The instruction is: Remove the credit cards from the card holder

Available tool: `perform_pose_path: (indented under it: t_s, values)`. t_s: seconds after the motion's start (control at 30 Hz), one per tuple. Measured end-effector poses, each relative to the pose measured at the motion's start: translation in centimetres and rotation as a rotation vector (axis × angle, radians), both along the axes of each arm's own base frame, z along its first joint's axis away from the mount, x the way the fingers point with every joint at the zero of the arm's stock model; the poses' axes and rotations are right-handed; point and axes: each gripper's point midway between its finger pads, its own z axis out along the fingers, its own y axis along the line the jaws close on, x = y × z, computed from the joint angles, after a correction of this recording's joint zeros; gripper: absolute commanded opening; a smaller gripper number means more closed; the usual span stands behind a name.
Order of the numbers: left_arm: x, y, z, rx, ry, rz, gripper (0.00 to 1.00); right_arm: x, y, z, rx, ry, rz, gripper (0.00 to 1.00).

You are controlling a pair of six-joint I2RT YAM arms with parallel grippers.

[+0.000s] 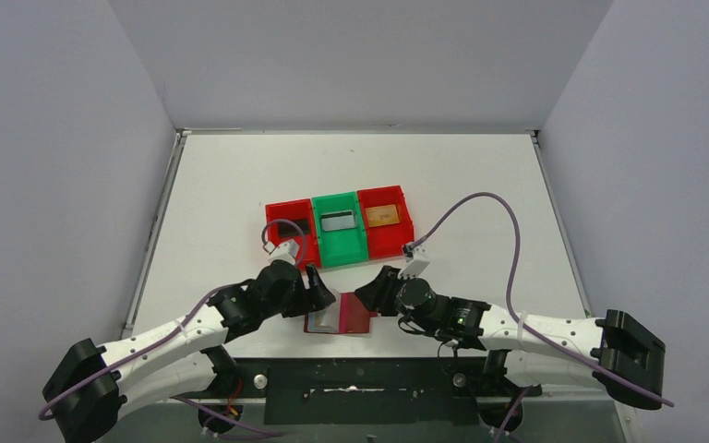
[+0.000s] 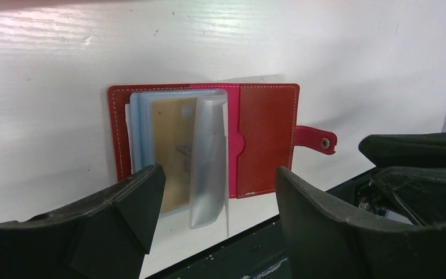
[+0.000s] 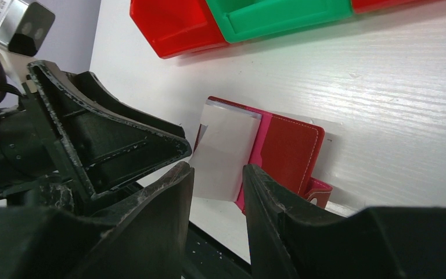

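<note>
Card holder (image 2: 267,133) lying open at the near edge of the table (image 2: 46,70), between my two arms. Left gripper (image 2: 218,181) spread wide just before it; right gripper (image 3: 216,171) narrowly parted, holding nothing. A gold-tan card (image 2: 171,136) sits pocketed behind an upstanding clear sleeve (image 2: 209,157) — I risk pinching sleeve instead of card, dragging the unpinned holder off the edge.

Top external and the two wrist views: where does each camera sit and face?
Top external: above, behind, looking down on the table, bins, left arm and right arm.
Left wrist: on the left arm, facing the open card holder between left gripper fingers.
Right wrist: on the right arm, right gripper in front, facing card holder and bins.
Shared: all show the card holder.
</note>
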Motion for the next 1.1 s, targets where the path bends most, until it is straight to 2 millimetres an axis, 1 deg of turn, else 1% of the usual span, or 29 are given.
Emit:
perform_pose_path:
  t_s: [0.1,0.2,0.3,0.4,0.5,0.7,0.8,1.0,1.1]
  values:
    - [-0.3,-0.4,0.1,-0.013,0.009,-0.024,0.69,-0.1,0.1,-0.2,-0.002,0.008,-0.002,0.38]
    - [-0.5,-1.2,0.3,-0.046,0.013,-0.055,0.69,-0.1,0.0,-0.3,0.012,0.019,-0.017,0.39]
    - [-0.5,-1.6,0.1,-0.049,0.023,-0.065,0.69,-0.2,-0.7,-0.9,0.01,0.033,-0.033,0.4]
    - [-0.6,-1.2,-0.9,-0.014,0.046,-0.056,0.69,-0.3,-1.3,-1.1,0.009,0.035,-0.049,0.41]
    - [-0.6,-0.4,-1.5,0.025,0.055,-0.035,0.7,-0.2,-1.7,-0.5,0.017,0.024,-0.064,0.42]
    - [-0.5,0.2,-1.2,0.038,0.042,-0.017,0.7,0.0,-2.6,0.3,0.036,0.005,-0.093,0.43]
    - [-0.6,0.1,-1.4,0.042,0.051,-0.022,0.7,-0.1,-3.2,-0.2,0.029,0.007,-0.106,0.43]
    - [-0.9,-0.2,-2.8,0.07,0.093,-0.039,0.69,-0.2,-3.7,-0.8,0.013,0.018,-0.116,0.44]
    - [-0.9,-0.3,-3.1,0.075,0.1,-0.041,0.69,-0.1,-4.0,-1.2,0.001,0.03,-0.129,0.45]
